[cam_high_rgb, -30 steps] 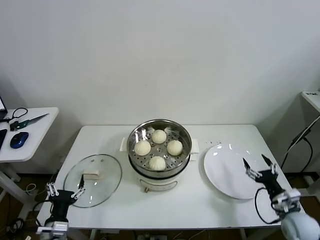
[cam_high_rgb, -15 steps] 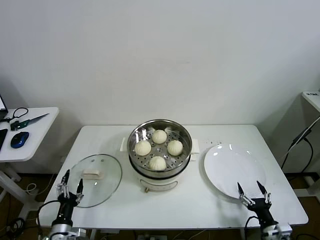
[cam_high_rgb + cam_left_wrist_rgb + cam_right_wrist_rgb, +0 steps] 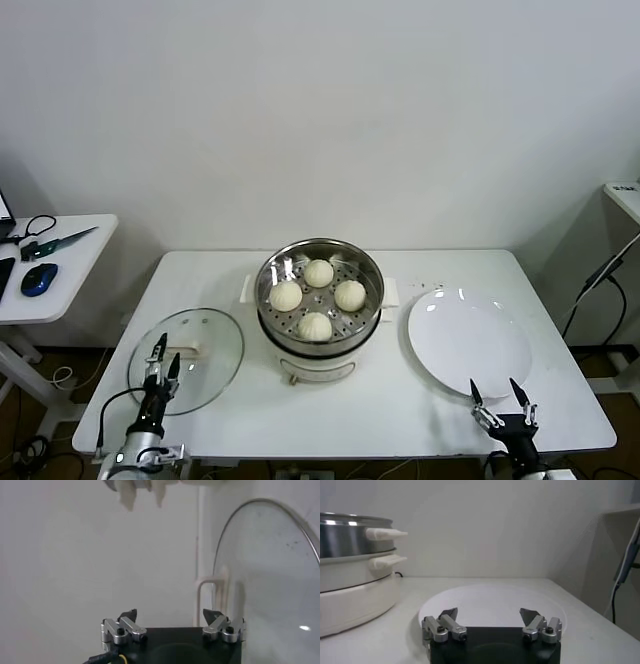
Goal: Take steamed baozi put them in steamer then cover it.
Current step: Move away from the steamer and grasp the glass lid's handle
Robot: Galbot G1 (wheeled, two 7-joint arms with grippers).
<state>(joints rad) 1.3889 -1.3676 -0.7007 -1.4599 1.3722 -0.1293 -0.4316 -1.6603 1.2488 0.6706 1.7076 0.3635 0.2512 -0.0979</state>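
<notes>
Left gripper advanced; steamed baozi smooth, cream-white

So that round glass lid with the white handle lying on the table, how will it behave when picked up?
The round glass lid probably feels rigid, fairly heavy and breakable. Its smooth dome looks slippery, so its white handle seems the safer hold. Lying flat, it should slide rather than roll.

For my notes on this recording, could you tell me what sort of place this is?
Probably a lab or office room set up for a cooking test: a white table against a bare wall, an electric steamer, and a side desk with a mouse.
</notes>
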